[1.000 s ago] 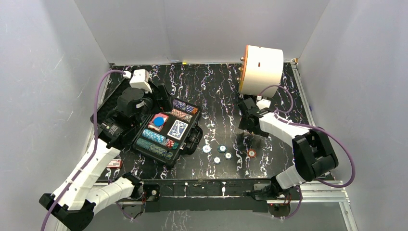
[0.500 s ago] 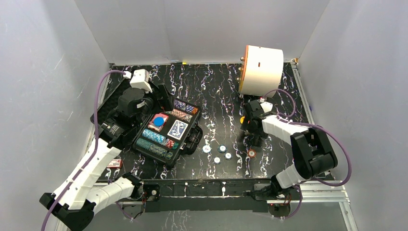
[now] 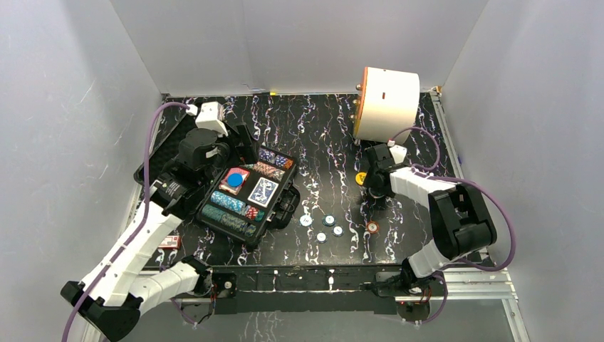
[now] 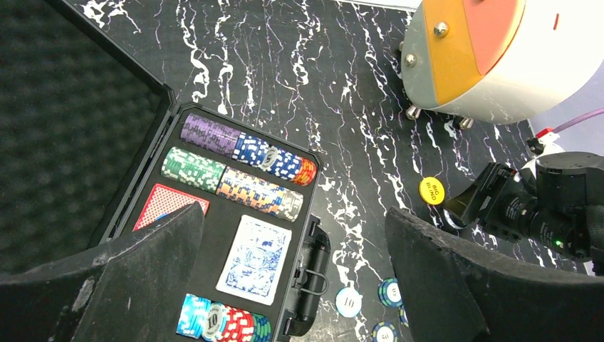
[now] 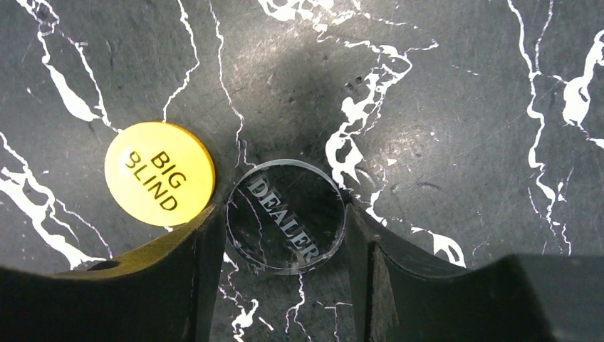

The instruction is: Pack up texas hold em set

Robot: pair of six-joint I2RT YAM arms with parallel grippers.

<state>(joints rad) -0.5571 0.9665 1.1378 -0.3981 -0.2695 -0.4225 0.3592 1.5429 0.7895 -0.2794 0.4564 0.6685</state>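
Moved: right gripper [image 5: 285, 235] has swung in toward the back and dropped low to the table [image 3: 313, 142]; its fingers have come closer together.
Right gripper: one finger sits at each side of the dealer button [image 5: 286, 216]. I cannot tell if it is squeezed yet.
Right wrist view: the clear dealer button shows here. The top view shows the yellow button [image 5: 159, 173] and just part of the dealer button's rim.
Yellow button: just beside the dealer button and one finger.
White drum [image 3: 388, 103]: stands right behind the right gripper.
Loose chips [image 3: 328, 220]: near, toward the front, between the gripper and the case [image 4: 311, 265].
Case: well apart on the left, lid open, with chip rows and two decks inside.
Left gripper [image 4: 293, 214]: wide open above the case, holding nothing.
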